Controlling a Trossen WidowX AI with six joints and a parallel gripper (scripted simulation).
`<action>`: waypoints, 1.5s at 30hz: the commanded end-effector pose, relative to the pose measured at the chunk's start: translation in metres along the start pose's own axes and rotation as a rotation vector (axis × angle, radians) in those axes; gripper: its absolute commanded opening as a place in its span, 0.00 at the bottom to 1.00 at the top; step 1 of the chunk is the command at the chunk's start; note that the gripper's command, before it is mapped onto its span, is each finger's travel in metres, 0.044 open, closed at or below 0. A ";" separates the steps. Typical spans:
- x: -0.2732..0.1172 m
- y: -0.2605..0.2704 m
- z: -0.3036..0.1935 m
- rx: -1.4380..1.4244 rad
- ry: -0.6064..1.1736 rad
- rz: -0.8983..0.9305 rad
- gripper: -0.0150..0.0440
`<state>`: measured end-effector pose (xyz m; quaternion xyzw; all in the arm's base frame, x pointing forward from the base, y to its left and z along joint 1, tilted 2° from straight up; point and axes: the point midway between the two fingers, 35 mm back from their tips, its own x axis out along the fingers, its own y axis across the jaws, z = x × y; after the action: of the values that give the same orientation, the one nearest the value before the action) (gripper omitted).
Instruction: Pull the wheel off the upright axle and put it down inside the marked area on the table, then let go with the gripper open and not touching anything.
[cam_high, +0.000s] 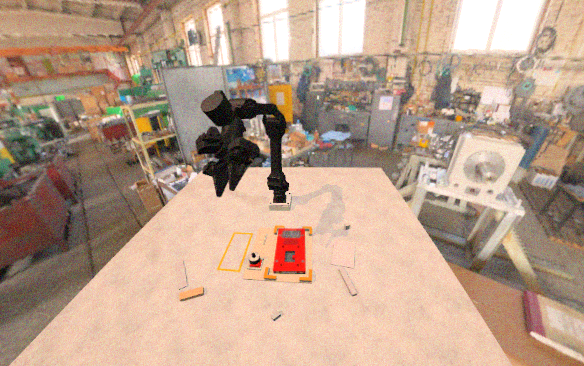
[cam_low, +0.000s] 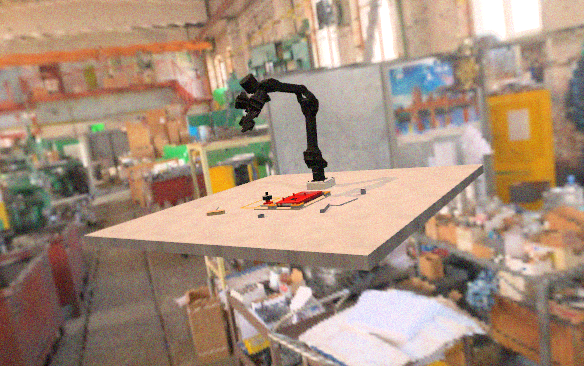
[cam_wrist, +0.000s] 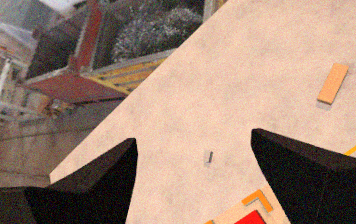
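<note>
The small dark wheel (cam_high: 254, 261) (cam_low: 267, 198) with a pale top sits on the upright axle over a red base, at the left front corner of the board in the top view. The marked area (cam_high: 229, 270) is a yellow outline on the table just left of it; a bit of its line (cam_wrist: 351, 150) shows at the right edge of the wrist view. My gripper (cam_high: 226, 192) (cam_wrist: 194, 141) is open and empty, high above the table and well away from the wheel. The wheel is not visible in the wrist view.
A red panel (cam_high: 281, 252) (cam_low: 301, 198) (cam_wrist: 251, 219) lies on the board between orange corner brackets. An orange block (cam_high: 192, 294) (cam_low: 216, 213) (cam_wrist: 333, 84), a small dark block (cam_high: 277, 315) (cam_wrist: 210, 157) and a flat strip (cam_high: 348, 282) lie around it. Another small block (cam_high: 347, 227) lies behind right.
</note>
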<state>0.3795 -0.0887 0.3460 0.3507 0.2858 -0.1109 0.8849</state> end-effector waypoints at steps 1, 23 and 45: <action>0.035 -0.026 -0.028 -0.105 0.137 -0.109 0.76; 0.106 -0.123 -0.151 -0.614 0.825 -0.365 0.76; 0.156 -0.160 -0.193 -0.614 0.825 -0.365 0.76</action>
<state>0.3613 -0.0734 0.0612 0.0360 0.6847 -0.0254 0.7275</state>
